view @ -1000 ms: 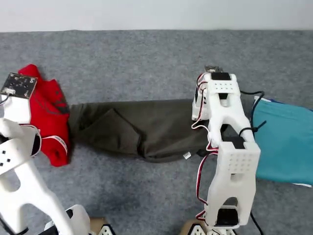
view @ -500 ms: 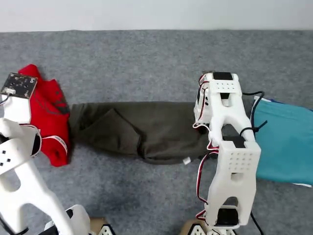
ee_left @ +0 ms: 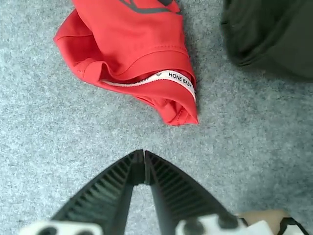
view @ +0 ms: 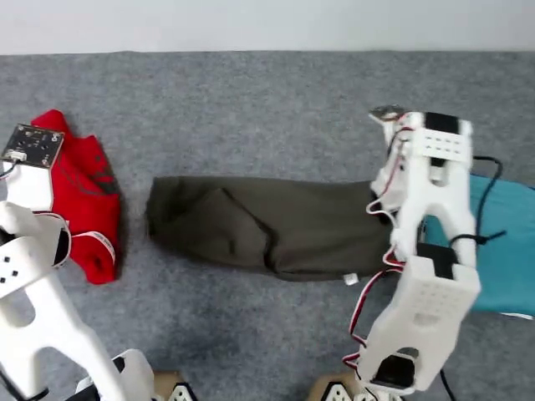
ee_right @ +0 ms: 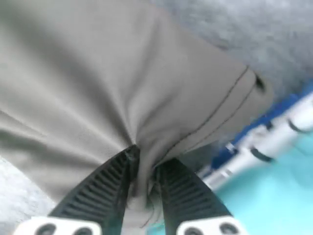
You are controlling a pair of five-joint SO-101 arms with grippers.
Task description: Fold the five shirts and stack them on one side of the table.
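A dark olive shirt [view: 267,225] lies folded lengthwise across the middle of the grey table. My right gripper [ee_right: 143,169] is shut on the olive shirt [ee_right: 122,88] at its right end, pinching a fold of cloth; that arm [view: 426,217] stands over the end of the shirt beside a teal shirt [view: 501,251]. A crumpled red shirt [view: 84,196] lies at the left. My left gripper [ee_left: 145,159] is shut on nothing, a little above the table short of the red shirt [ee_left: 132,54].
The left arm's white body [view: 33,284] fills the near left corner. The table's far edge meets a pale wall [view: 267,25]. Grey felt [view: 242,109] stretches behind the shirts.
My right gripper has dragged the olive shirt to the right; its left end has pulled away from the red shirt. The left arm has not moved.
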